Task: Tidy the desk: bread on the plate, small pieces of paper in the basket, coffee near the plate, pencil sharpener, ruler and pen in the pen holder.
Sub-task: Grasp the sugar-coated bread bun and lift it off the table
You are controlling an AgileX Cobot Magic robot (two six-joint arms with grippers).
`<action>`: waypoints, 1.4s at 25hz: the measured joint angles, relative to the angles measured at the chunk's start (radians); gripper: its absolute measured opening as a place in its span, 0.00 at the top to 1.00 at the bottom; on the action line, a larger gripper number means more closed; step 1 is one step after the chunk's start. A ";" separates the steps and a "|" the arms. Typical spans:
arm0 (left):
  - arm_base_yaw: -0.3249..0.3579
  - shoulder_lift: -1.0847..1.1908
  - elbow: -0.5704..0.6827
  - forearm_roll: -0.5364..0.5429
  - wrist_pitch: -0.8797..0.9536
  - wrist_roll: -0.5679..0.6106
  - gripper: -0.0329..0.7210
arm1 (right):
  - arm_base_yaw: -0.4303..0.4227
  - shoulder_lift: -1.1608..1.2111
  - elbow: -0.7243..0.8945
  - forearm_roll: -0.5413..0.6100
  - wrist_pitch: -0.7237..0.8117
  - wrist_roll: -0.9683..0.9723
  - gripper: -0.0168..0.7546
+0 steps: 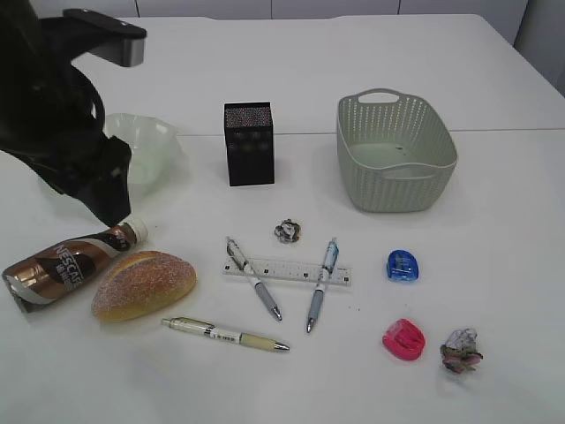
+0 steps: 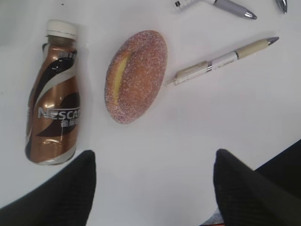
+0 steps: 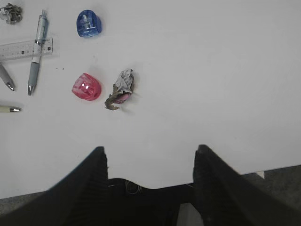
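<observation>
Pens (image 1: pixel 254 289) across ruler (image 1: pixel 287 272), sharpeners (image 1: pixel 405 265) and paper ball (image 1: pixel 461 348) nearby.

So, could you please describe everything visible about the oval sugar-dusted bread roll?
The oval golden-brown bread roll, dusted with sugar, lies on its side on the white tabletop, a pale yellow split showing along one edge. It sits between the lying brown Nescafe coffee bottle and a cream pen, untouched by either gripper.

A lab-like test setup: a plain white table (image 1: pixel 397 62) with staged desk items, such as pens (image 1: pixel 253 277) and a mesh pen holder (image 1: pixel 249 143), under a black robot arm (image 1: pixel 62 115).
</observation>
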 joint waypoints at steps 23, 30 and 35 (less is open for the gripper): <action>-0.016 0.178 -0.004 0.105 -0.090 -0.006 0.15 | 0.000 0.138 -0.090 0.006 0.022 -0.031 0.42; -0.016 0.251 -0.004 0.123 -0.092 -0.006 0.12 | 0.000 0.138 -0.090 0.009 0.023 -0.031 0.42; -0.016 0.304 -0.006 0.135 -0.127 -0.006 0.12 | 0.000 0.138 -0.090 0.013 0.027 -0.031 0.42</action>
